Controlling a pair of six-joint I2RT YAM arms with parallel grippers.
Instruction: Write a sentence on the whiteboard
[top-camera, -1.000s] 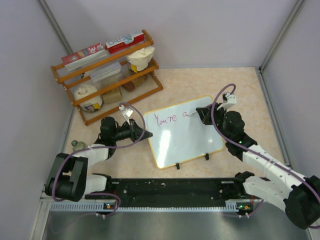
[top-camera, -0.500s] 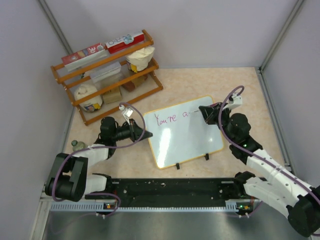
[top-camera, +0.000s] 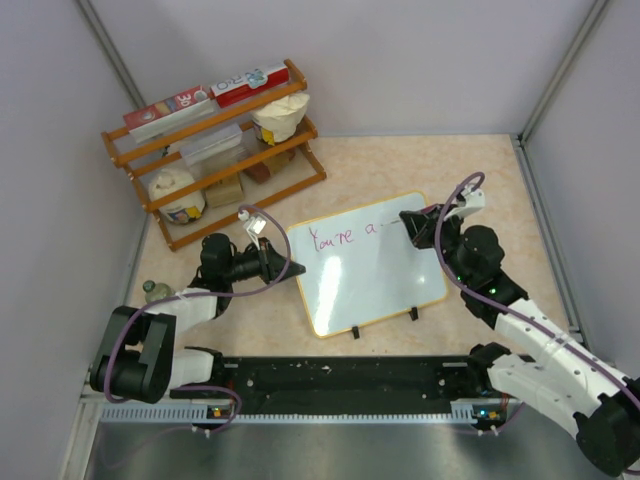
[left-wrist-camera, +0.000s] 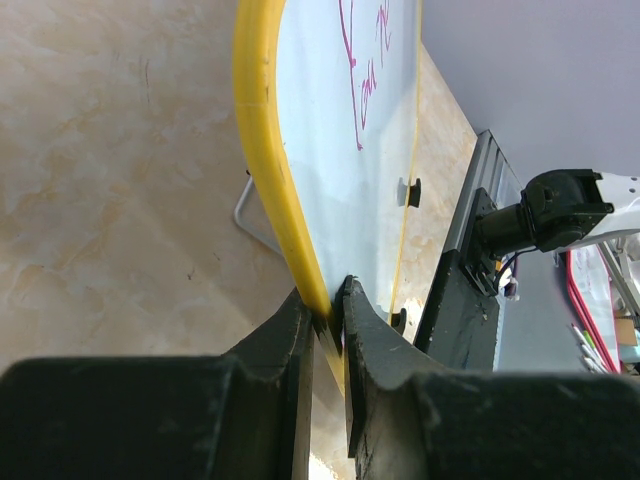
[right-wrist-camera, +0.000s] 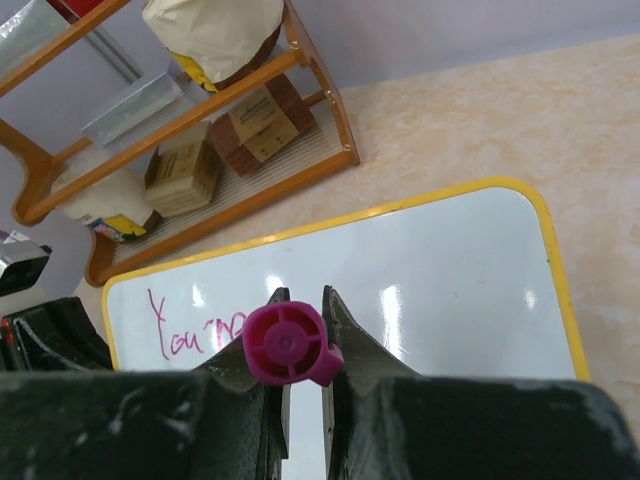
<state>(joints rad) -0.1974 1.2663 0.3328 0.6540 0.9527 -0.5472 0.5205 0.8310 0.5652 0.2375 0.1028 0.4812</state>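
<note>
The whiteboard (top-camera: 370, 275), white with a yellow rim, lies tilted in the middle of the table, its two black clips on the near edge. Magenta writing (top-camera: 340, 237) reads "You're a". My left gripper (top-camera: 290, 268) is shut on the board's left rim (left-wrist-camera: 262, 150), the rim pinched between its fingertips (left-wrist-camera: 328, 300). My right gripper (top-camera: 408, 222) hangs over the board's upper right part and is shut on a magenta marker (right-wrist-camera: 288, 345). The marker's end cap faces the right wrist camera, with the board (right-wrist-camera: 450, 270) below it. The marker's tip is hidden.
A wooden rack (top-camera: 215, 150) with boxes, bags and a tub stands at the back left. A small bottle (top-camera: 150, 290) sits by the left arm. Grey walls enclose the table on three sides. A black rail (top-camera: 340, 375) runs along the near edge.
My right gripper has slid a little to the right along the top line with the marker, lifting it after the "a". The left gripper and board have stayed put.
</note>
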